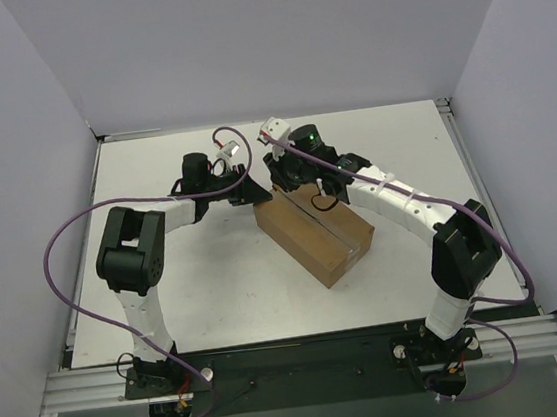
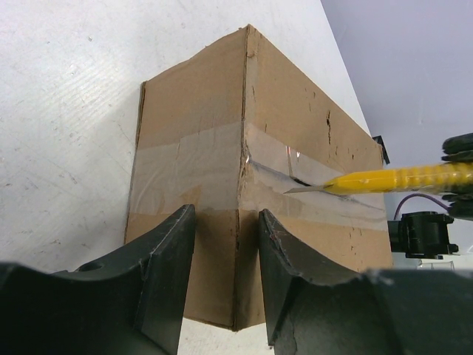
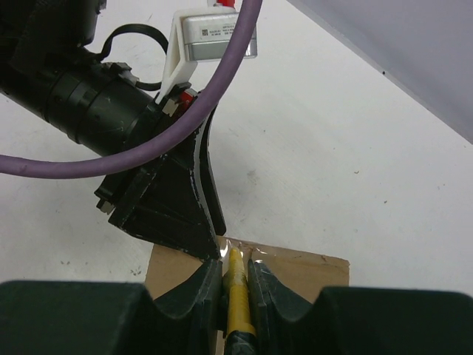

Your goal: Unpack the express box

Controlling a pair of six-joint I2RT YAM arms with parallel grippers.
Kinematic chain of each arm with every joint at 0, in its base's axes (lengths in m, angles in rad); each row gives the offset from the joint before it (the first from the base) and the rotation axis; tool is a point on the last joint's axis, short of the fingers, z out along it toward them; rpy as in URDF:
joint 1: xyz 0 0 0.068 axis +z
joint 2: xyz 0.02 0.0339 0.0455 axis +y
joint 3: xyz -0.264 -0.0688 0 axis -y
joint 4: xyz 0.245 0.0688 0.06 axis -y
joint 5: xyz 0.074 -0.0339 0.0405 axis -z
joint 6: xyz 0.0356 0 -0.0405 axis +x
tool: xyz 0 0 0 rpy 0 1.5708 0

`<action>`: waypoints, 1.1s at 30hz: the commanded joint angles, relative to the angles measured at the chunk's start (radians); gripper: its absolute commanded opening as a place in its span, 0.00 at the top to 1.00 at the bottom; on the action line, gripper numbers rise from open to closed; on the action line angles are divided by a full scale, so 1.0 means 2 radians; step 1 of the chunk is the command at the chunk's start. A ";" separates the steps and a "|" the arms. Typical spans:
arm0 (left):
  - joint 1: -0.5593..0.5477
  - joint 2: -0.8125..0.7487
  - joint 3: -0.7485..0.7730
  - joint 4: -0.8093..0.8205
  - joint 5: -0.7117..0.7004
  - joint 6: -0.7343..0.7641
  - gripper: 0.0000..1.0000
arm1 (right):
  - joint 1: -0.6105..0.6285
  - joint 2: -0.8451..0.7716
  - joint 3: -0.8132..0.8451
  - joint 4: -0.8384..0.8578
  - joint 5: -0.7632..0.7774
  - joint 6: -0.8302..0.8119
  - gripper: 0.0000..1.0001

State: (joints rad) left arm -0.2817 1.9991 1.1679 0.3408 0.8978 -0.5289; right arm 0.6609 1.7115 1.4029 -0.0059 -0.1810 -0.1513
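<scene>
**Obs.** The plain brown corrugated cardboard express box (image 1: 317, 236) lies askew at the centre of the white counter (image 1: 198, 298) in the overhead view. Both arms meet at its upper-left end.

**Fingers.**
- Right gripper (image 3: 235, 272): fingers pressed onto the slim yellow utility knife (image 3: 236, 303), pinching its handle.
- Left gripper (image 2: 225, 274): fingers spread, straddling the box edge where two faces meet. I cannot tell whether the pads actually bear on the cardboard.

**Risks (my judgement only).**
- The blade tip sits in the strip of clear packing tape (image 2: 185, 159), just right of that edge and near the left fingers. A stroke toward the edge could carry the blade into a finger (image 2: 166, 281).
- If the left fingers are not bracing, blade drag could skid the box across the counter instead of slitting the tape.
- The handle is thin and the pinch narrow. A side load could twist the knife, so the blade wanders off the tape line or digs through the cardboard (contents unseen).
- The tape looks wrinkled at the cut, so it may snag rather than part cleanly.

**Views compared.**
- Left wrist: the only view showing the blade tip in the tape, mid-frame, and the tape wrapping over the edge.
- Right wrist: shows the pinch at bottom centre and the left gripper's dark finger coming down just left of the knife. The blade is hidden.
- Overhead: gives the box's whole placement, but the knife is too small to make out.
</scene>
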 commanded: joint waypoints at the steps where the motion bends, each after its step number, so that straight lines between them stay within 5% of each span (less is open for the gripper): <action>1: 0.001 -0.009 -0.012 -0.017 -0.012 0.018 0.53 | -0.001 0.005 0.029 0.023 -0.010 -0.022 1.00; 33: -0.003 -0.002 -0.003 -0.019 -0.012 0.017 0.53 | -0.010 0.021 0.032 0.009 -0.003 -0.058 1.00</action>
State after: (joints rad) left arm -0.2825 1.9991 1.1667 0.3412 0.8978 -0.5274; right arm 0.6476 1.7679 1.4418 -0.0040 -0.1841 -0.2432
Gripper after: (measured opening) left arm 0.478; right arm 0.187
